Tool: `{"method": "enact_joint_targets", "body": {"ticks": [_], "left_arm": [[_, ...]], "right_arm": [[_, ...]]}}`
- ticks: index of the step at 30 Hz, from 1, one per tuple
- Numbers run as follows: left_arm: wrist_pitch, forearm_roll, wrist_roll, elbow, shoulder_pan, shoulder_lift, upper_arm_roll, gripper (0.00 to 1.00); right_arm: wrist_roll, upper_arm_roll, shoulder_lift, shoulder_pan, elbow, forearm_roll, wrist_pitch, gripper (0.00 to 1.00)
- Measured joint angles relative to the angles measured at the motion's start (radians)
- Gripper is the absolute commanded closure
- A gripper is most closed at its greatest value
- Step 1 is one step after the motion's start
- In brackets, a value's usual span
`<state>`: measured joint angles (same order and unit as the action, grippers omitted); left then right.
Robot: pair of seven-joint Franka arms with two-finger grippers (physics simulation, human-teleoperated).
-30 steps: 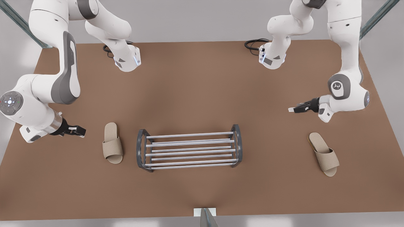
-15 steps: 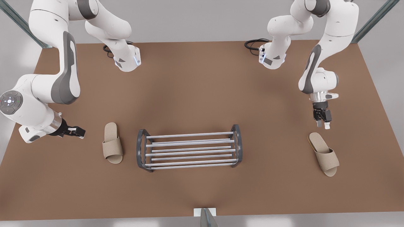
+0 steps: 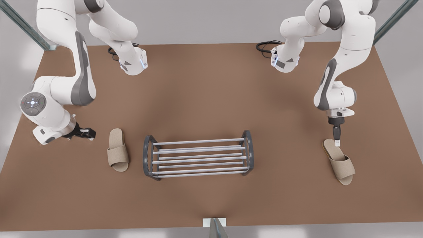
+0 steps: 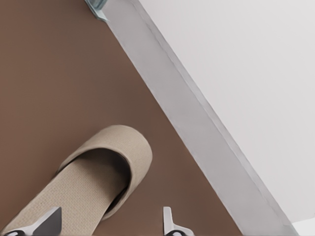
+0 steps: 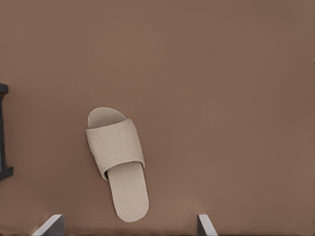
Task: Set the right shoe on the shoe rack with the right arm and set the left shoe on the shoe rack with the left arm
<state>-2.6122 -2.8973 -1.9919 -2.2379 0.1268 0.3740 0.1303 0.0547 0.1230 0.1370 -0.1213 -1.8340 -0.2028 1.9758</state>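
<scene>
Two beige slippers lie on the brown table (image 3: 211, 92), one on each side of the shoe rack (image 3: 198, 160), whose dark end frame (image 5: 3, 88) appears in the right wrist view. My left gripper (image 3: 336, 142) is at the front view's right. It points down, open, low over the heel of the left shoe (image 3: 339, 162). Its fingertips (image 4: 166, 223) straddle one edge of the left shoe (image 4: 98, 172). My right gripper (image 3: 88, 134) is at the front view's left. It hangs open, high up beside the right shoe (image 3: 118, 153). The right shoe (image 5: 120, 160) lies whole beyond the right gripper (image 5: 128, 228).
The table's edge (image 4: 197, 128) runs close beside the left shoe, with pale floor past it. Black cables (image 3: 266, 46) lie by the arm bases at the back. A glass post (image 3: 216, 228) stands at the near edge. Bare table surrounds the rack.
The left gripper swung from pointing sideways to pointing down and dropped to just above the left shoe's heel. The right arm shifted slightly toward the right shoe. Shoes and rack stayed put.
</scene>
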Motion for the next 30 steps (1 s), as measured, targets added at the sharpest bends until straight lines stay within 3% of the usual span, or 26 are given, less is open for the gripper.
{"method": "enact_joint_targets", "body": {"ticks": [2,4,7,11,17,28,29,30], "left_arm": [[-0.028,0.000,0.040,0.035,0.014,0.035,-0.029,0.00],[-0.050,0.000,0.085,0.086,0.036,0.062,-0.048,0.00],[-0.072,0.000,0.146,0.126,0.052,0.097,-0.062,0.00],[-0.087,0.000,0.213,0.168,0.075,0.129,-0.069,0.00],[-0.098,0.000,0.289,0.235,0.083,0.165,-0.078,0.00],[-0.105,0.000,0.376,0.356,0.105,0.263,-0.089,0.00],[-0.105,0.000,0.381,0.360,0.105,0.265,-0.089,0.02],[-0.106,0.000,0.386,0.367,0.105,0.270,-0.089,0.20]], "right_arm": [[-0.063,-0.005,-0.036,0.008,-0.208,-0.076,0.242,0.00],[-0.167,-0.010,0.047,-0.064,-0.328,-0.203,0.587,0.00],[-0.314,-0.009,0.107,-0.213,-0.311,-0.501,0.964,0.00],[-0.468,0.019,0.088,-0.210,-0.356,-0.678,1.243,0.00],[-0.609,0.034,-0.055,-0.137,-0.570,-0.777,1.334,0.00],[-0.775,-0.025,0.228,-0.190,-0.449,-0.938,1.381,0.00],[-0.785,-0.047,0.256,-0.191,-0.431,-0.954,1.391,0.00],[-0.796,-0.059,0.273,-0.194,-0.423,-0.969,1.400,0.00]]}}
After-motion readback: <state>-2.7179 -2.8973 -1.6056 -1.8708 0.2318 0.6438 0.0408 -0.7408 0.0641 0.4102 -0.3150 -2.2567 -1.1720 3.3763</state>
